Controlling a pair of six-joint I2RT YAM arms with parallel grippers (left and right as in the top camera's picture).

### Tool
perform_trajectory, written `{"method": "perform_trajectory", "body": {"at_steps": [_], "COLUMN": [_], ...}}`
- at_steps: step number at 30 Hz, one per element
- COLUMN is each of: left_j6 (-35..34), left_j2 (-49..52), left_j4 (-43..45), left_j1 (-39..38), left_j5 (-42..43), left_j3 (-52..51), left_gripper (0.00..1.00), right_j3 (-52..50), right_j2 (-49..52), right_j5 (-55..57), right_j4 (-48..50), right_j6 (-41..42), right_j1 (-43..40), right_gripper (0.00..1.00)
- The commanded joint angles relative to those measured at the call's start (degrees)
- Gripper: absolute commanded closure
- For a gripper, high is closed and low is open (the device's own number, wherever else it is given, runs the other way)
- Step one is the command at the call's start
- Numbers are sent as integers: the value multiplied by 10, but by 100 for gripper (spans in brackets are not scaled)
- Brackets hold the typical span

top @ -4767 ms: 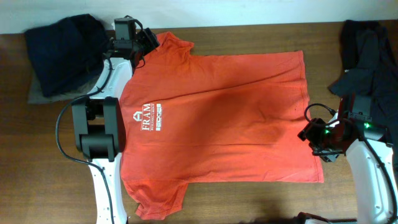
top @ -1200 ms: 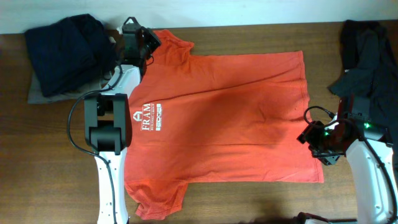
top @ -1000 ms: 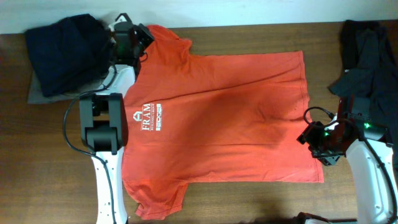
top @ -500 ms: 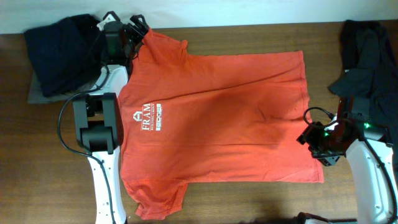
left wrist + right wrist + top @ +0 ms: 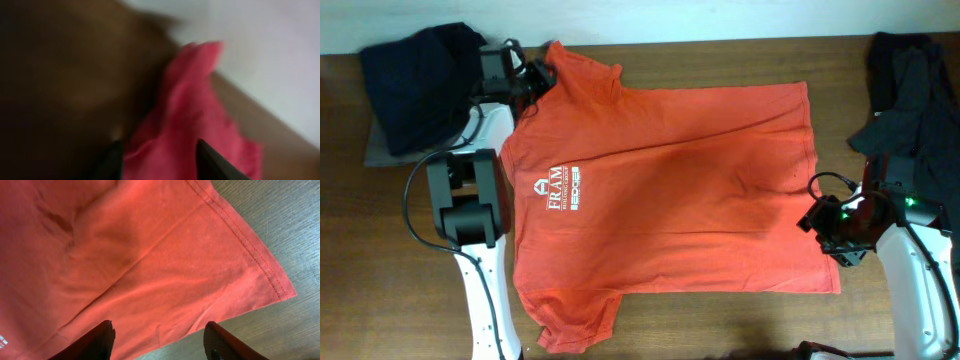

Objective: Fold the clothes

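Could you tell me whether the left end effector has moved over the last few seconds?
Yes. The left end effector has shifted toward the dark clothes pile at the table's edge.

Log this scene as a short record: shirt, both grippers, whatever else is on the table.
shirt: orange T-shirt, spread flat, print up, not yet folded
left gripper: at the far sleeve; view blurred, grip unclear
right gripper: open, over the near hem corner
other: dark clothes piled at one end of the table, more at the other end
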Motion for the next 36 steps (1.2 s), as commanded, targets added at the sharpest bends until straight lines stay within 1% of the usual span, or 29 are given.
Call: {"method": "perform_trajectory", "body": {"at_steps": [1, 5, 9, 13, 14, 18, 19, 20, 21, 23, 27, 32, 36], "left_j6": [82, 109, 111, 111, 112, 114, 114, 114, 114, 114, 131, 133, 130], "left_j2": [-61, -81, -82, -90, -92, -111, -115, -115, -115, -111, -108, -96, -74], "left_j4": [-29, -43, -56, -60, -59, -64, -76, -85, -92, -115, -113, -96, -87], "left_j1": [5, 5, 5, 2, 1, -17, -35, -45, -54, -83, -122, -151, -159], "left_j5": [-47, -47, -87, -37, -30, 16, 24, 24, 23, -23, -69, -98, -121], "left_j3": [10, 10, 11, 11, 11, 11, 11, 11, 11, 11, 11, 11, 11], "left_gripper": [62, 70, 72, 72, 74, 87, 96, 98, 99, 99, 99, 99, 99], "right_j3": [9, 9, 9, 9, 9, 9, 9, 9, 9, 9, 9, 9, 9], "right_j2": [-2, -2, -2, -2, -2, -2, -2, -2, -2, -2, -2, -2, -2], "right_j5": [-7, -7, -7, -7, -7, -7, -7, -7, -7, -7, -7, -7, -7], "right_j4": [5, 11, 10, 10, 10, 11, 15, 17, 19, 22, 20, 13, 7], "right_j6": [-3, -3, -3, -3, -3, -3, -3, -3, -3, -3, -3, -3, -3], "right_j1": [4, 4, 4, 4, 4, 4, 4, 4, 4, 4, 4, 4, 4], "right_gripper": [38, 38, 38, 38, 38, 38, 38, 38, 38, 38, 38, 38, 38]}}
